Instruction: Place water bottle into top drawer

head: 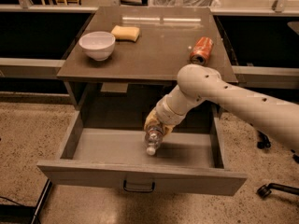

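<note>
The top drawer [140, 176] is pulled open under the desk, its dark pull handle at the front centre. My gripper [157, 126] reaches down into the drawer from the right and is opening around the water bottle [153, 139]. The clear bottle points cap-down and hangs just above the drawer floor, near the middle. The fingers are partly hidden by the yellow-tan wrist cover.
On the desk top [154, 45] stand a white bowl [97, 45], a yellow sponge [125, 32] and an orange soda can [202, 50] lying on its side. Drawer walls rise left and right. Chair casters [266, 188] sit on the floor at right.
</note>
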